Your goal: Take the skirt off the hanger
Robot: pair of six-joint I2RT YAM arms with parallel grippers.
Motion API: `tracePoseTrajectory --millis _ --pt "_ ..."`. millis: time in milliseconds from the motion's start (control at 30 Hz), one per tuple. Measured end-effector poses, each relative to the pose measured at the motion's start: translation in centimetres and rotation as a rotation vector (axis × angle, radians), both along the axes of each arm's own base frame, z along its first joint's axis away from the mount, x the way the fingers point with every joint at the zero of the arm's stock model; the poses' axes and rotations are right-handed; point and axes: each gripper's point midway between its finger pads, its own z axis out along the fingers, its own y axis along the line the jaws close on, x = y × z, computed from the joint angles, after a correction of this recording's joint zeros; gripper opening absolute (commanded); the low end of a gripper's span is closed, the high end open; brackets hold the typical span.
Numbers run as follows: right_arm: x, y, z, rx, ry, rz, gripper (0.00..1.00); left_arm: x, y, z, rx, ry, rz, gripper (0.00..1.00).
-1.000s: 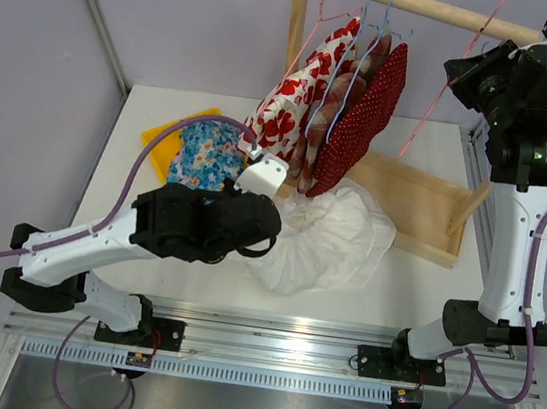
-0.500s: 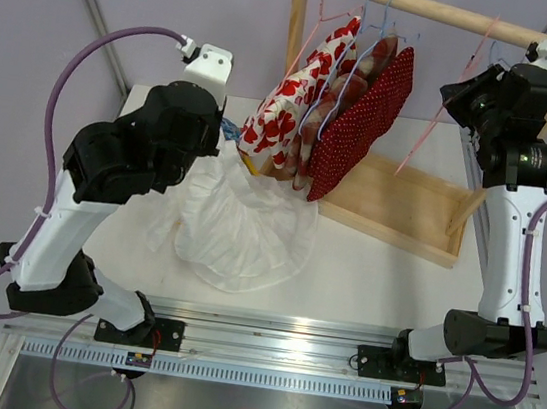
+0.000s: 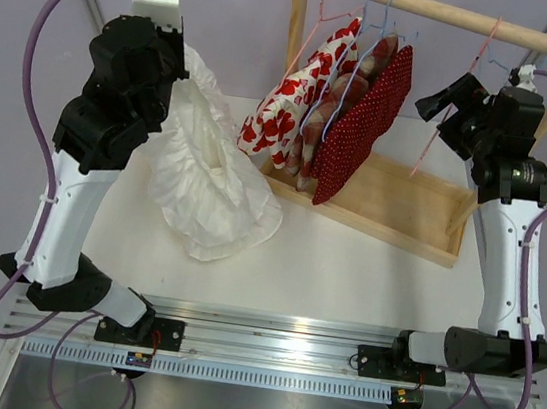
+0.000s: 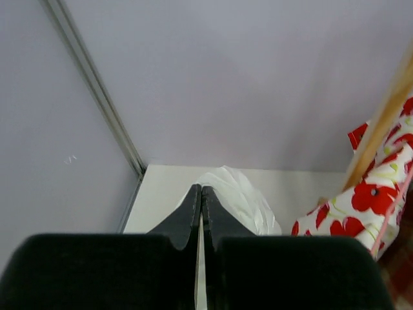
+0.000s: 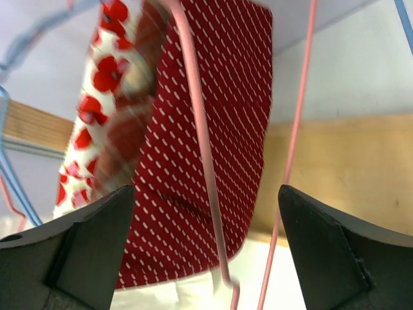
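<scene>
My left gripper [image 3: 184, 64] is raised high at the back left, shut on the top of the white skirt [image 3: 207, 176]. The skirt hangs down from it, and its hem rests on the table [image 3: 346, 265]. In the left wrist view a thin strip of the white skirt [image 4: 242, 197] shows between the closed fingers of the left gripper [image 4: 201, 190]. The bare pink hanger [image 3: 457, 93] hangs from the wooden rail [image 3: 449, 18]. My right gripper [image 3: 445, 108] stands open around it. In the right wrist view the pink hanger [image 5: 197, 116] runs between the wide-apart fingers of the right gripper [image 5: 206, 194], touching neither.
A red poppy skirt [image 3: 286, 105], a checked one and a red dotted skirt [image 3: 366, 116] hang on blue and pink hangers at the rail's left end. The rack's wooden base [image 3: 404, 207] lies across the back right of the table.
My left arm has risen from the table to the back left, lifting the white skirt with it. The right gripper has opened off the pink hanger and dropped a little.
</scene>
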Motion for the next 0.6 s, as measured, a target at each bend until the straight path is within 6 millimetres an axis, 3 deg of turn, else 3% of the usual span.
tracePoseTrajectory --millis 100,233,267,300,400,467,533,600 --pt "-2.4 0.6 -2.7 0.018 0.049 0.028 1.0 2.2 1.7 1.5 -0.016 -0.076 0.041 0.0" --pt "-5.8 1.4 -3.3 0.041 0.034 0.073 1.0 6.6 4.1 2.9 -0.03 -0.151 0.136 0.04" --pt "-6.7 1.6 -2.9 0.044 0.015 0.084 0.99 8.1 4.9 2.7 -0.03 -0.157 0.167 0.58" --pt "-7.5 1.8 -2.2 0.047 -0.012 0.1 1.0 9.5 5.6 2.1 -0.025 -0.15 0.194 0.98" --pt "-9.9 2.8 0.6 0.055 -0.125 0.163 0.99 13.3 7.0 -1.7 -0.044 -0.075 0.243 0.99" --pt "-11.5 3.8 3.1 0.061 -0.23 0.23 0.99 15.1 7.3 -5.7 -0.08 0.019 0.241 0.99" --pt "-12.8 4.9 5.8 0.07 -0.334 0.301 0.99 15.4 6.2 -10.0 -0.129 0.105 0.192 0.99" --pt "-13.8 5.9 8.0 0.079 -0.412 0.364 1.0 13.2 4.6 -14.7 -0.168 0.203 0.119 0.99"
